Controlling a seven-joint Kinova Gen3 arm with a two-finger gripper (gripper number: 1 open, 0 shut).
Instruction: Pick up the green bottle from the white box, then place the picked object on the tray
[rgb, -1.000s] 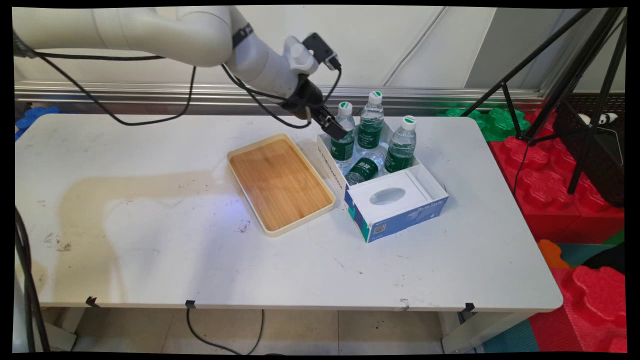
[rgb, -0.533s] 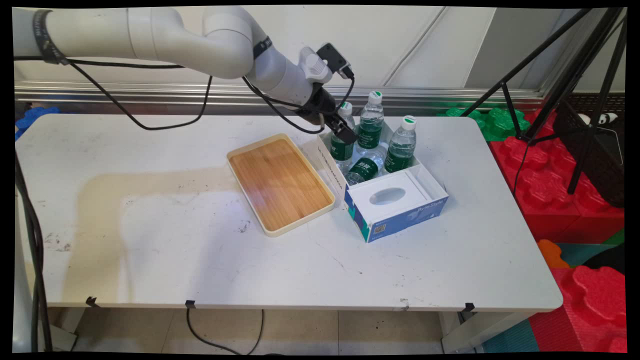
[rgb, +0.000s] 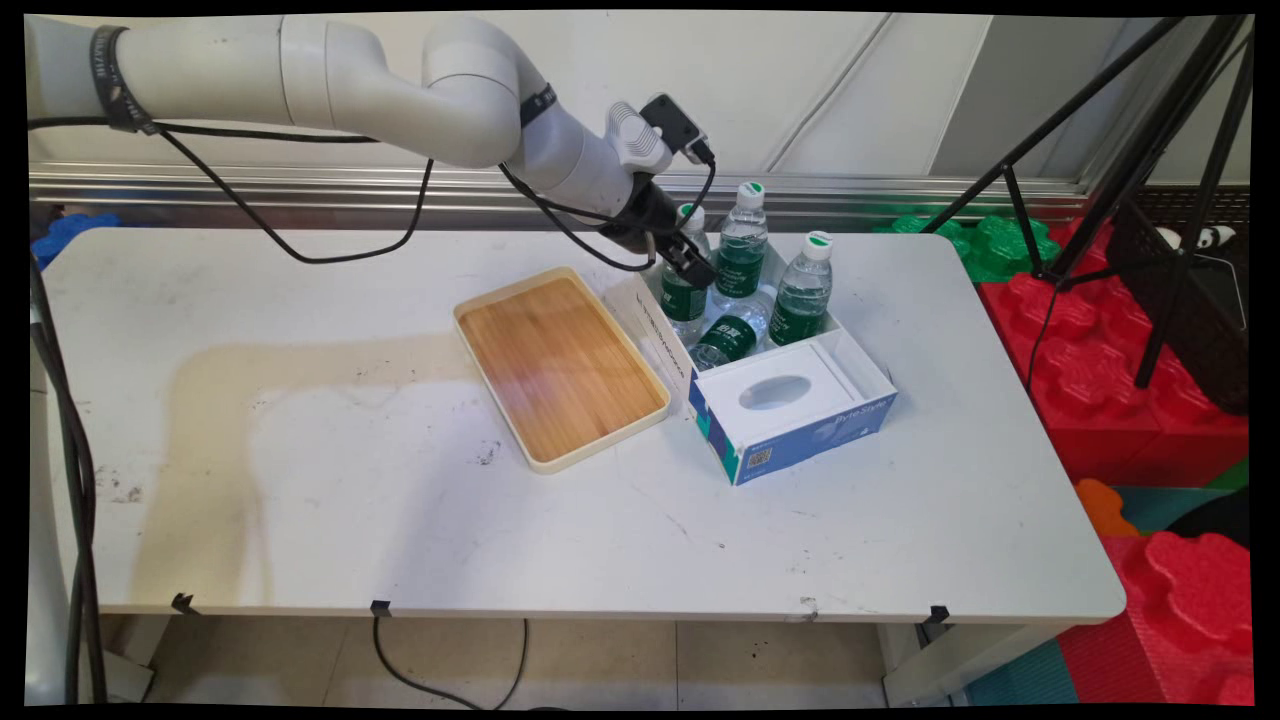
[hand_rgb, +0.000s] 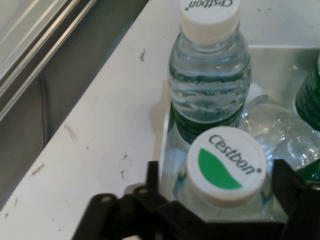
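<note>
So I've got my black pincer (hand_rgb: 222, 187) spread around the white-capped clear plastic water bottle (hand_rgb: 223, 172), upright in its white cardboard box (rgb: 655, 330).

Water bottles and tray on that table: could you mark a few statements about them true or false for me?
1. Three upright bottles share the box with one lying bottle. True.
2. The wooden tray carries a bottle. False: all the bottles are in the box.
3. The gripper straddles a bottle cap, fingers apart. True.
4. In the main view the tray lies right of the box. False: it lies left of it.
</note>
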